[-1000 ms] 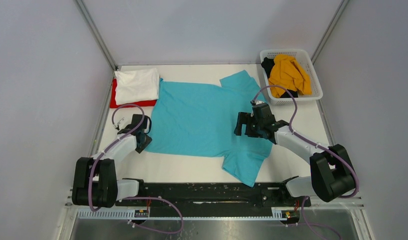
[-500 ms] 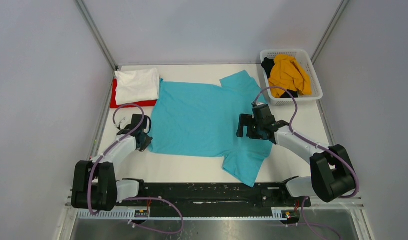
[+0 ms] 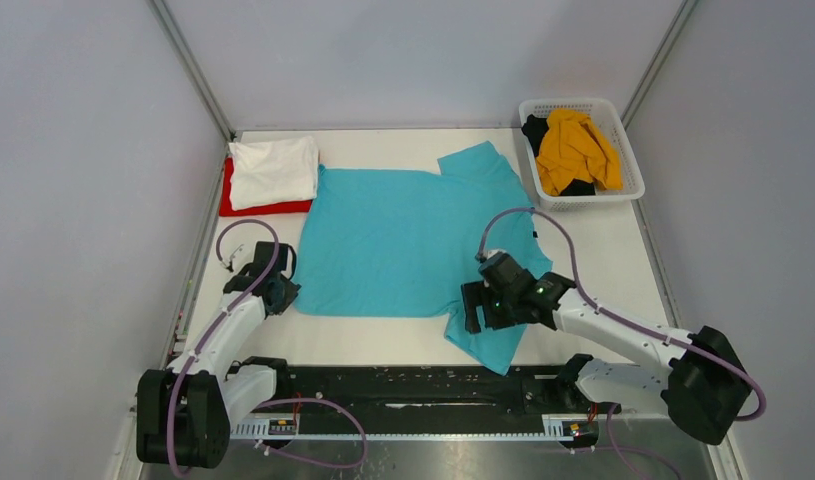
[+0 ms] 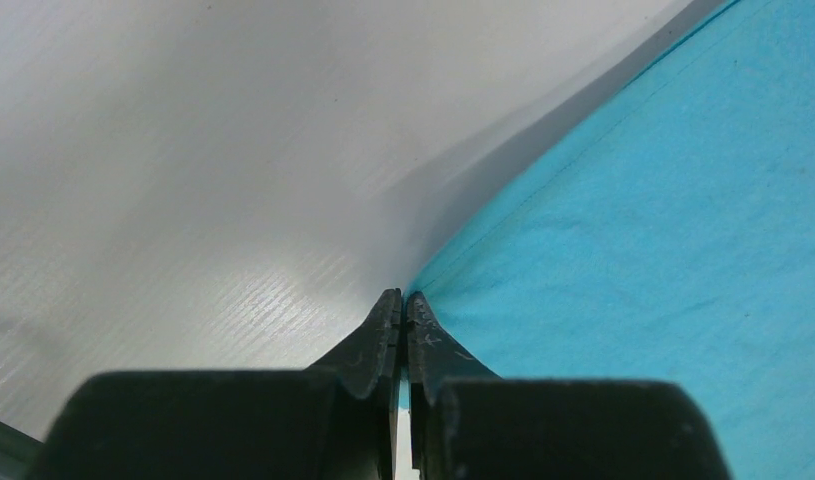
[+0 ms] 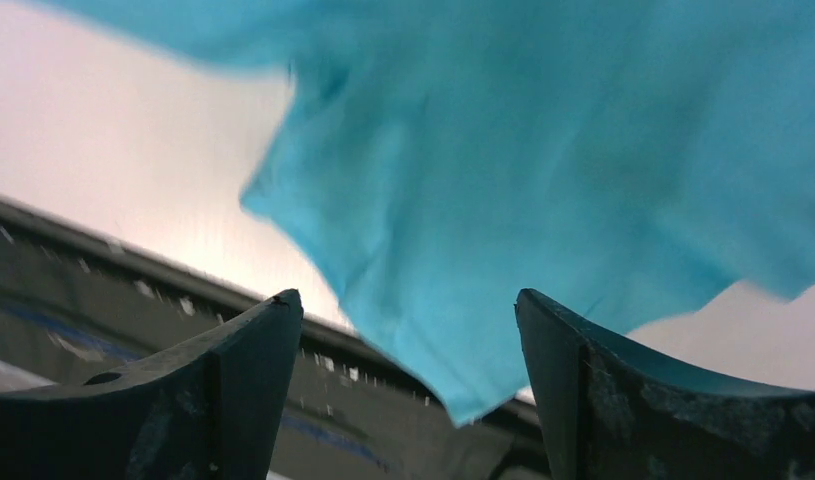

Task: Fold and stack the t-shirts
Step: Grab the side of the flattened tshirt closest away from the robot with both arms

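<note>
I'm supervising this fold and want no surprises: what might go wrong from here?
The left jaws pinch only the very edge of the teal t-shirt; it may slip free on a pull. The right jaws hang open over its near sleeve, beside the table's near edge, so a sloppy close could nudge cloth off.

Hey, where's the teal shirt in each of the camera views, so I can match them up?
Top external: the teal t-shirt lies spread flat in the middle of the picture.
Left wrist: it fills the right side, with the left gripper shut on its edge.
Right wrist: it runs across the top, a sleeve reaching down between the fingers of the open right gripper.
Shared landmark: the white table beside the cloth.
</note>
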Controlling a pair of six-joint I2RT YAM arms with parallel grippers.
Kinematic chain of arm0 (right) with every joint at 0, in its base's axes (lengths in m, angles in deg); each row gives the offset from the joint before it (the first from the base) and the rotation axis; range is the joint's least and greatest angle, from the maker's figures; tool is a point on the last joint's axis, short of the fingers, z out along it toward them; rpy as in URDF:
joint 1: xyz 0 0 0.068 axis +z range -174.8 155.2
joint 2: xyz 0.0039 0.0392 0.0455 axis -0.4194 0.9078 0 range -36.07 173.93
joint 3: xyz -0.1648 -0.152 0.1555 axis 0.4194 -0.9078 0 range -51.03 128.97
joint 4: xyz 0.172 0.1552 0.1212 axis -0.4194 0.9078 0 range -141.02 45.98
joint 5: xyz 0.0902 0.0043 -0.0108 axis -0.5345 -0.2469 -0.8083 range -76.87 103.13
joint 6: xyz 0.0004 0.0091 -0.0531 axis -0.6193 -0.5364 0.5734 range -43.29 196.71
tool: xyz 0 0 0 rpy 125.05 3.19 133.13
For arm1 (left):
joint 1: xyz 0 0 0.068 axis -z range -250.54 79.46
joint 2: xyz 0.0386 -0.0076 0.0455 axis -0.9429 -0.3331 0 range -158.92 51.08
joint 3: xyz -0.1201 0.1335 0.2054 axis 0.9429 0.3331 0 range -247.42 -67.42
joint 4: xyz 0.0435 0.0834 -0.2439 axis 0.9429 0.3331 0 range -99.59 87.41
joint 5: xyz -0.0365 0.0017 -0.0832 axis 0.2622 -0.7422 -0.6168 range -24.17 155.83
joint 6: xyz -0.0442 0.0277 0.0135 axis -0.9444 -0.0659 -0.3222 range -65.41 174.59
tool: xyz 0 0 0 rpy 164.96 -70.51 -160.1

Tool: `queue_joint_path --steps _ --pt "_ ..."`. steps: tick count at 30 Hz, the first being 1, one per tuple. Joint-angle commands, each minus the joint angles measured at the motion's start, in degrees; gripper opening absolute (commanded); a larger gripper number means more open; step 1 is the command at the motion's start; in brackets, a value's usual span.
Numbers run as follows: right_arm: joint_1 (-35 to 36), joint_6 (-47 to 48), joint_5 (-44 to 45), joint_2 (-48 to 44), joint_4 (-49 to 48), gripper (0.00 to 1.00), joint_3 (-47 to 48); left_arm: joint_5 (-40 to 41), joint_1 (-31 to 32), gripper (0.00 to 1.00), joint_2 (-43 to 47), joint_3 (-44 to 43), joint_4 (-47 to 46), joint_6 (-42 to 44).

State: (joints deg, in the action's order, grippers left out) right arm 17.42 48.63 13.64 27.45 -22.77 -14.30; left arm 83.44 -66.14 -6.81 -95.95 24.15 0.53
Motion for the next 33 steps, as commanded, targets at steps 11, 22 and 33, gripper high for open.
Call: queue_joint_path --steps 11,22,33 --pt "14.12 -6.64 -1.02 10.9 6.23 0.72 -2.64 -1.75 -0.14 0.0 1.61 1.38 -2.36 0.11" --pt "14.91 -13.81 1.97 7.47 16.3 0.0 -4.07 -2.65 -0.16 0.0 4.58 1.91 2.23 -1.37" --pt "17.56 -16.36 -1.33 -5.65 28.37 0.0 -4.55 -3.87 -0.1 0.0 17.73 5.1 10.04 -4.46"
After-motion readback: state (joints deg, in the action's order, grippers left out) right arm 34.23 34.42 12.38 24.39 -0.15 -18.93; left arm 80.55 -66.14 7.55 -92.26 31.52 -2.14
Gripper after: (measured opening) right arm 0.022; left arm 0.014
